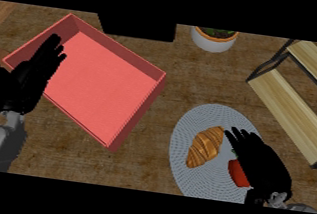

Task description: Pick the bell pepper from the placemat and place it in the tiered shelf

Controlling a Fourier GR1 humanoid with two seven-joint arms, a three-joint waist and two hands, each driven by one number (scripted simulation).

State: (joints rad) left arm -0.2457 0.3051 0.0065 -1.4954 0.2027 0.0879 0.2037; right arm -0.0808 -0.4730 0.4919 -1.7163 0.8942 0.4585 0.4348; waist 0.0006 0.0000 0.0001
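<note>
Bell pepper [239, 173]: red, lying on the round grey placemat [197, 119] near its lower right part, mostly hidden under the right hand.
Right hand [262, 160]: over the pepper, fingers pointing up and left; they seem to be still straight, not yet curling around it, though the hand itself blocks the contact.
Croissant [205, 146]: on the same placemat, just left of the pepper and the fingers.
Left hand [27, 79]: fingers straight and relaxed, resting at the left edge of the red tray [133, 121].
Tiered shelf [304, 100]: wooden boards in a black frame, at the right, apart from the placemat.
Potted plant [214, 38]: white pot at the top.
</note>
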